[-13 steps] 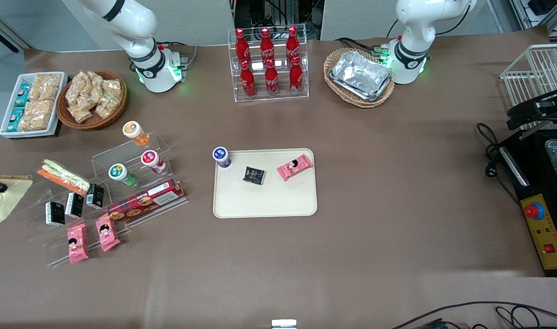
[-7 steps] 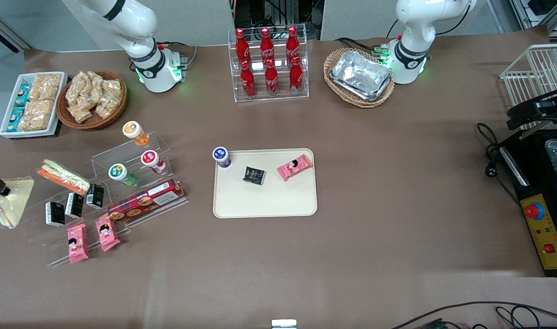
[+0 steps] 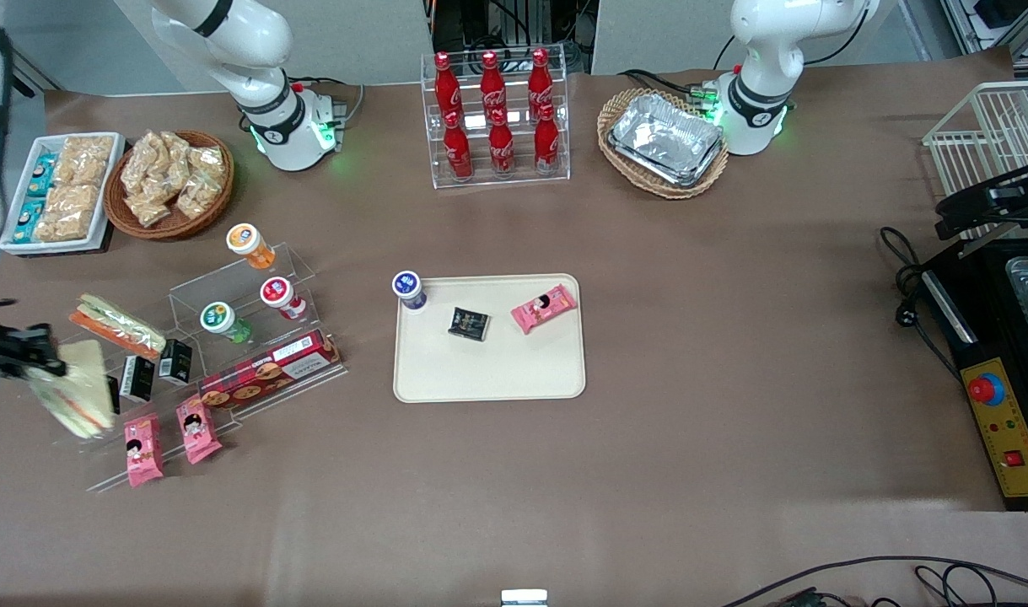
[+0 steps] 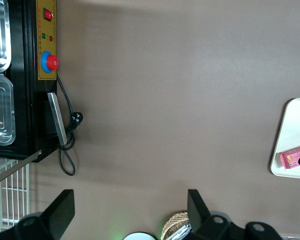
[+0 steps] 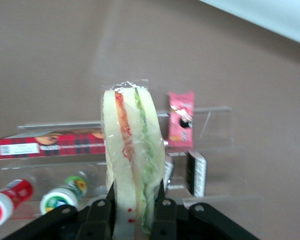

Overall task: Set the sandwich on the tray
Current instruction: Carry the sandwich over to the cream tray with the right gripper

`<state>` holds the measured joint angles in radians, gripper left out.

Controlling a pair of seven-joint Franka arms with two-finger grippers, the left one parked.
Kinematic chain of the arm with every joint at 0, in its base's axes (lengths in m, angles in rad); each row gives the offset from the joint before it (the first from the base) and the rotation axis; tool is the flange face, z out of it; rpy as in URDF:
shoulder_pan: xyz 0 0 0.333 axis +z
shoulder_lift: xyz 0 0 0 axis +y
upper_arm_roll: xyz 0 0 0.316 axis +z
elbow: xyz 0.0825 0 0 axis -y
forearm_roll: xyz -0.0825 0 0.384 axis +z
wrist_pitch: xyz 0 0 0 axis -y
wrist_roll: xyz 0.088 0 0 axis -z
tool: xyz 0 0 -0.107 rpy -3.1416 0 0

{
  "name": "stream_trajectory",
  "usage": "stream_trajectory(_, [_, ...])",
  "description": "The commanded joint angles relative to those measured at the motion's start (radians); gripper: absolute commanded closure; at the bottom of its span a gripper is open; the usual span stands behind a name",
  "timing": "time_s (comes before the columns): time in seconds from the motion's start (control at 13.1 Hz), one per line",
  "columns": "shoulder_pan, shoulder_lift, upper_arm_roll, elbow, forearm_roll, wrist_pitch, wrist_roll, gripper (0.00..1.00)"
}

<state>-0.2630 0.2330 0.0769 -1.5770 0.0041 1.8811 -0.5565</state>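
My right gripper (image 3: 51,364) is at the working arm's end of the table, shut on the sandwich (image 3: 79,389), a clear-wrapped pale wedge held in the air above the clear stepped display stand (image 3: 185,354). In the right wrist view the sandwich (image 5: 134,155) stands between my two fingers (image 5: 101,215), its red and green filling edge showing. The cream-beige tray (image 3: 497,371) lies in the table's middle, apart from the gripper, and holds a blue-capped bottle (image 3: 407,288), a black packet (image 3: 468,324) and a pink packet (image 3: 545,307).
A second sandwich with an orange strip (image 3: 115,325) lies on the stand beside the gripper. The stand also holds capped bottles (image 3: 218,319), black boxes (image 3: 174,361), a red cookie box (image 3: 269,369) and pink packets (image 3: 142,438). Cola rack (image 3: 497,118) and foil-tray basket (image 3: 664,142) stand farther from the camera.
My gripper has lifted the sandwich and carried it from the table's edge toward the tray, so that it now hangs over the stand. The arm has come into view above it.
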Motion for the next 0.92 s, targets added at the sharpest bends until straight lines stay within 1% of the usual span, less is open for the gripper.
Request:
stream_trajectory(0.0, [0.077,0.015,0.003,0.031,-0.018,-0.046,-0.011,0.71])
stream_trajectory(0.53, [0.385,0.077,0.003,0.031,-0.026,-0.039,-0.017,0.71])
stream_trajectory(0.61, [0.416,0.086,0.003,0.029,-0.027,-0.039,-0.019,0.71])
stream_trajectory(0.69, [0.427,0.103,0.004,0.031,-0.024,-0.036,-0.029,0.71])
stream_trajectory(0.84, [0.482,0.126,0.008,0.031,-0.018,-0.022,-0.078,0.71])
